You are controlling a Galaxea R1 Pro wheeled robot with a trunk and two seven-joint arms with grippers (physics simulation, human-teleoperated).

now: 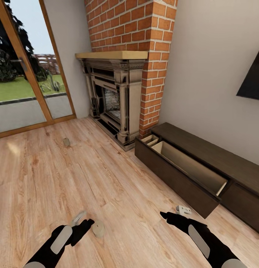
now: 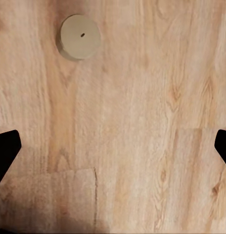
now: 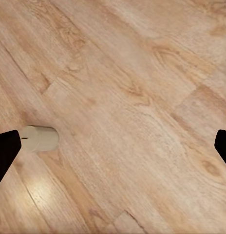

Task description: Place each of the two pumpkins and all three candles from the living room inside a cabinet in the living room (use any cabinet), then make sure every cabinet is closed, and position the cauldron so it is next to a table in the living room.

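Down on the wooden floor, one candle lies just beside the left gripper, ahead of its wide-spread, empty fingers and not between them. Another candle sits well off toward the glass door. Over by the cabinet, whose drawer hangs open, the right gripper hovers with fingers spread and empty.
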